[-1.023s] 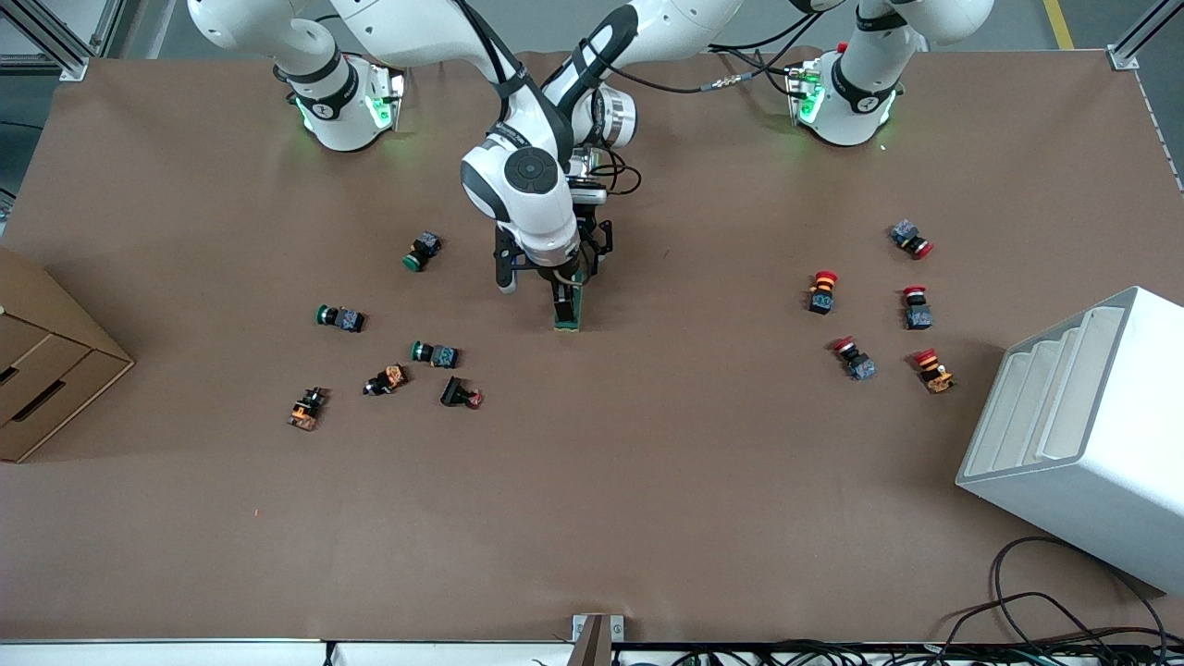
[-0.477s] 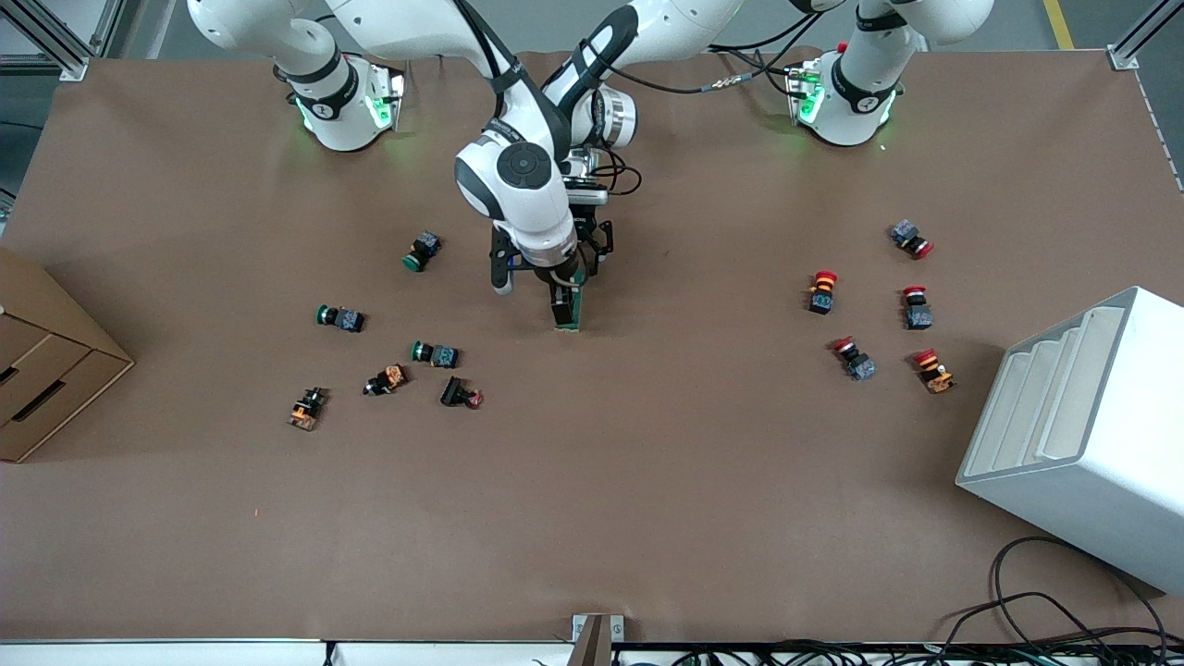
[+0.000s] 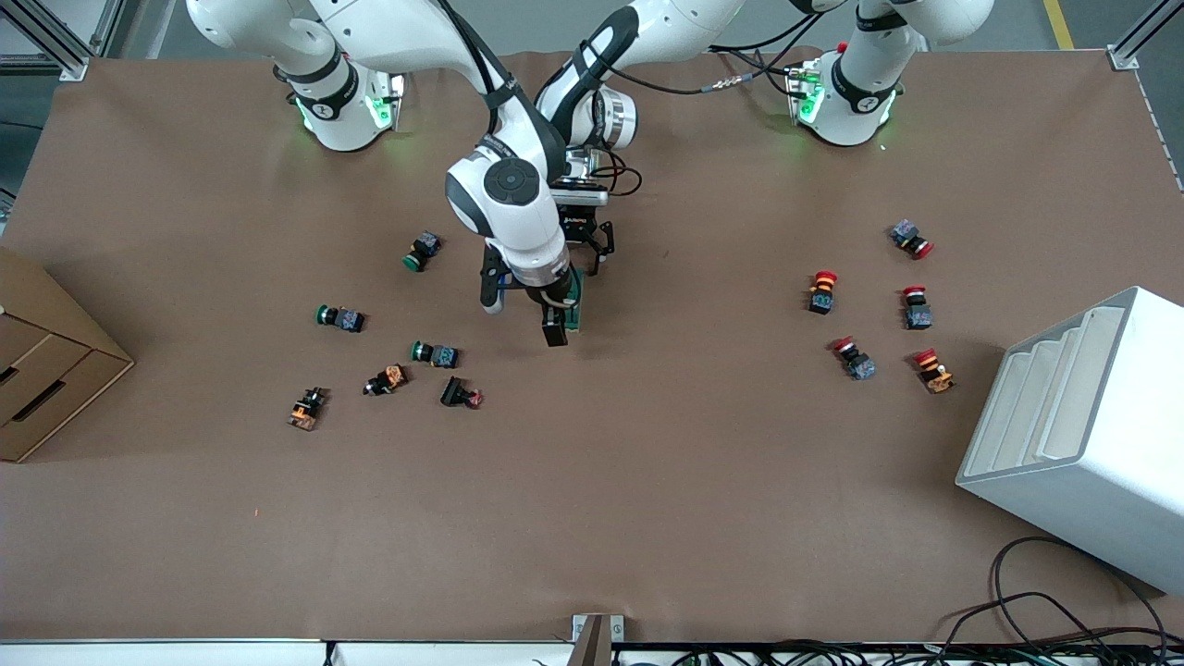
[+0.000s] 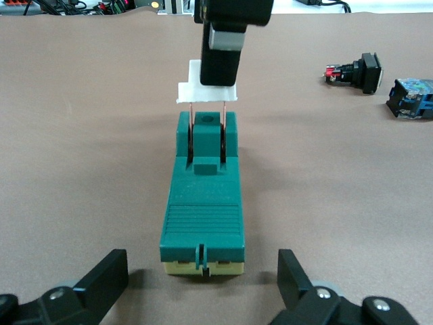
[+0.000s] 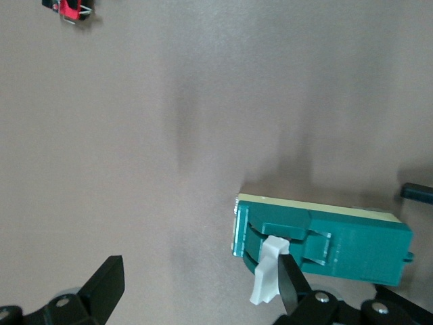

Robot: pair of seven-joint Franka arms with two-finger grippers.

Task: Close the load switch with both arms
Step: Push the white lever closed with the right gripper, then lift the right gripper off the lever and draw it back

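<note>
The load switch (image 3: 577, 314) is a dark-green block with a cream base, lying mid-table. In the left wrist view the switch (image 4: 203, 203) has its white handle (image 4: 208, 91) standing up on two thin rods. My right gripper (image 3: 521, 313) is open over the switch; one fingertip (image 5: 291, 284) is above the white handle (image 5: 267, 271) of the switch (image 5: 338, 247), the other fingertip (image 5: 101, 284) is out over bare table. My left gripper (image 4: 201, 288) is open, its fingers (image 4: 101, 284) astride the switch's end without touching. In the front view the right arm partly hides it (image 3: 592, 250).
Green and orange push-buttons (image 3: 435, 353) lie toward the right arm's end, red ones (image 3: 821, 291) toward the left arm's end. A cardboard box (image 3: 46, 370) and a white rack (image 3: 1082, 435) stand at the table ends. Cables (image 3: 1064, 610) lie by the front edge.
My right gripper has moved above the switch toward the front camera, and its wrist has shifted toward the right arm's end. The left gripper and the switch body have stayed put.
</note>
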